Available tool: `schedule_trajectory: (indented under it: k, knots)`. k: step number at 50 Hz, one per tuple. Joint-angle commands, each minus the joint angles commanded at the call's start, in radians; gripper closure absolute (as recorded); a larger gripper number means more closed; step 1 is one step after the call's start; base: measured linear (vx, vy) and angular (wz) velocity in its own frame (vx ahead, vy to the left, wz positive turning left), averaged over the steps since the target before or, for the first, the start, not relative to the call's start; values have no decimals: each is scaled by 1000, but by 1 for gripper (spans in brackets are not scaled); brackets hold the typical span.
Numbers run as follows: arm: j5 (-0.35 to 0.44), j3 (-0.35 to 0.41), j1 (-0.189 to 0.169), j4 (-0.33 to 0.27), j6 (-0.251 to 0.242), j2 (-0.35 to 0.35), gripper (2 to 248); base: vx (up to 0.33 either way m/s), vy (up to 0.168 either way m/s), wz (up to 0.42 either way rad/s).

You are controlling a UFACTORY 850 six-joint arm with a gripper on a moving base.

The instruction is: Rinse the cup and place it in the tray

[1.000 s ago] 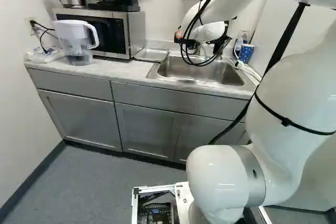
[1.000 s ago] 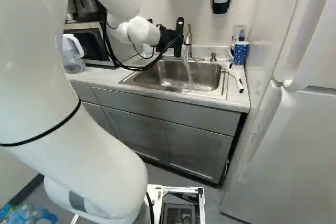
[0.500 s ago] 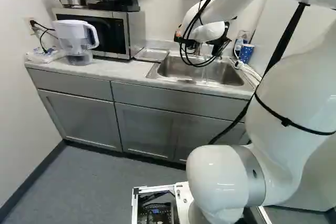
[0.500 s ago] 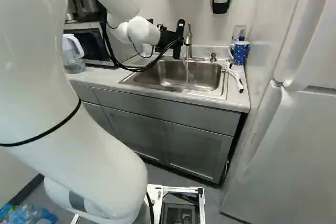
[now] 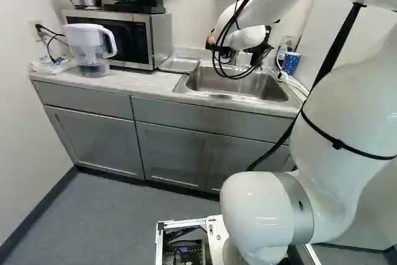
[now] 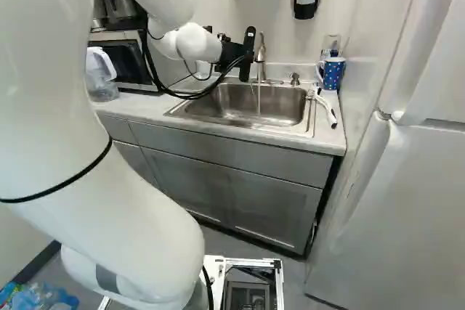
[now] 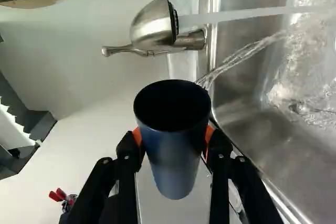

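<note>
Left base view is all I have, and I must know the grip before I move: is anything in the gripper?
Observer: Yes. The wrist view shows a dark blue cup in the gripper, with orange pads on two sides of it.
Operator: Does the faucet's water run into it?
Observer: No. The thick stream from the faucet passes clear of the cup and down into the sink.
Operator: Any other water near the cup?
Observer: Yes, a thinner stream runs from beside the cup's rim down into the sink.
</note>
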Motion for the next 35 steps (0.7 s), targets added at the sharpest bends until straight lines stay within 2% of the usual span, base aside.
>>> schedule_trajectory:
  k: [14,35]
  knots:
    - [0,0,0,0,11,0,125,0,0,0]
    - [0,0,0,0,211,0,125,0,0,0]
